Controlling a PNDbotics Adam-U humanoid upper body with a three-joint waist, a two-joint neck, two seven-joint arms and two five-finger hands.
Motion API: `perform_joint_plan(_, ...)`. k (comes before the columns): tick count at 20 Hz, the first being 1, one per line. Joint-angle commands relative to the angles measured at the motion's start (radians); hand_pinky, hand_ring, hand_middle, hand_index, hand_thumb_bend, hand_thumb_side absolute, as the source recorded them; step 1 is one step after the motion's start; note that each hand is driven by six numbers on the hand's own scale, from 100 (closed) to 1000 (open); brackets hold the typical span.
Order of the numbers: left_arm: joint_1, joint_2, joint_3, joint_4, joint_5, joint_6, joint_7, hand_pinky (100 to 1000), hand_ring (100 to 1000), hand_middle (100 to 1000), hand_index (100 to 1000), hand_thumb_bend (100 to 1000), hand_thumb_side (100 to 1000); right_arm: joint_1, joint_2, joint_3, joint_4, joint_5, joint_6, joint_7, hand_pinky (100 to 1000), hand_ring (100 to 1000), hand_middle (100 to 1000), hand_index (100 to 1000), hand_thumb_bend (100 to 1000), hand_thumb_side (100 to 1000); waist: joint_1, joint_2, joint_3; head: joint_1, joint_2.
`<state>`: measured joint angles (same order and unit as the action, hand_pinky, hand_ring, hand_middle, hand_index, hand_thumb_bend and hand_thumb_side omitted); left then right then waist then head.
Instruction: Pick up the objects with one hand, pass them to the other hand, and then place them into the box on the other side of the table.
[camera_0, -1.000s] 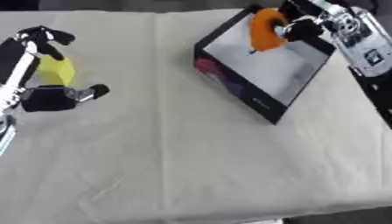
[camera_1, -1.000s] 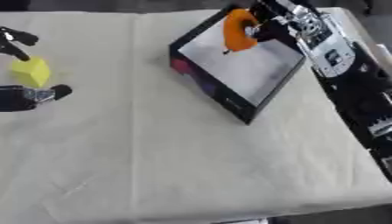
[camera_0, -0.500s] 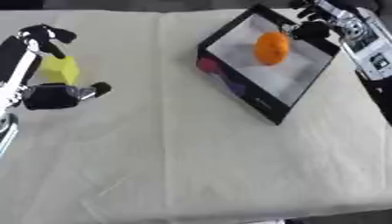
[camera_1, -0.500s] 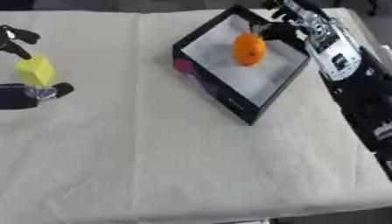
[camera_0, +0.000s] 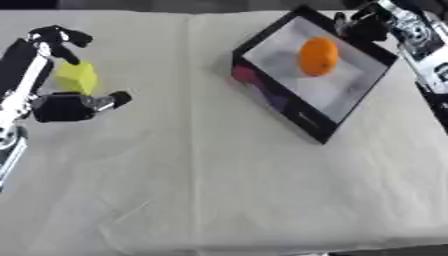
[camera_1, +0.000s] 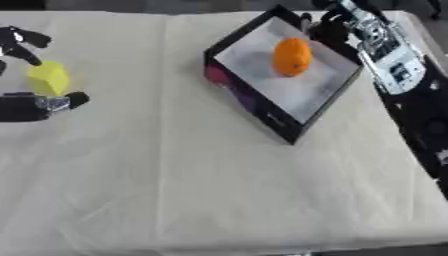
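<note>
Now the yellow block (camera_0: 77, 78) looks light and stiff — best pinched across flat sides; left hand (camera_0: 63, 102) spread above it, right hand (camera_0: 363, 24) unclear.

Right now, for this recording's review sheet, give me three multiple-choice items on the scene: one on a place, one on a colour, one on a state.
1. Where is the orange object?
A. Inside the box
B. On the cloth beside the box
C. In the left hand

2. What colour is the block near the left hand?
A. Red
B. Yellow
C. Blue

3. What is the right hand holding?
A. The orange object
B. The block
C. Nothing

Answers:
1. A: the orange object lies on the pale floor of the box, inside its dark walls.
2. B: the block on the cloth at the table's left side, below the open left hand, is yellow.
3. C: the right hand is at the box's far corner, apart from the orange object, with nothing in it.
</note>
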<state>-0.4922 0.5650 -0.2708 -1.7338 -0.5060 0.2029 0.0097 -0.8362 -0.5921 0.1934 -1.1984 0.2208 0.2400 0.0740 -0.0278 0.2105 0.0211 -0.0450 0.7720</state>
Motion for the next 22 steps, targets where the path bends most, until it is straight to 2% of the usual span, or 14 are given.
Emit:
perform_joint_plan(1,-0.007,0.043,0.026,-0.017,0.004,0.011,0.006,755,590,685,796,757,435,-0.016,-0.028,-0.014,-0.043,-0.064,0.005,-0.026,887,817,829,863,100,439,0.018,-0.024,0.003,0.047,-0.002)
perform_joint_plan(5,-0.004,0.082,0.045,-0.009,0.002,0.029,0.005,763,606,699,801,757,437,-0.013,-0.032,-0.019,-0.066,-0.122,0.002,-0.036,883,811,826,866,100,405,0.022,-0.025,0.007,0.088,-0.002)
perform_joint_plan(14,0.016,0.188,0.096,0.011,0.027,0.081,0.009,769,628,705,800,754,444,-0.009,-0.029,-0.045,-0.149,-0.191,0.006,-0.101,873,784,807,841,100,380,0.033,-0.027,0.016,0.133,-0.002)
perform_joint_plan(22,0.015,0.277,0.146,0.076,0.056,0.138,-0.065,781,665,724,812,732,438,-0.006,-0.027,-0.048,-0.187,-0.228,0.023,-0.125,871,779,804,839,100,385,0.036,-0.028,0.018,0.142,-0.002)
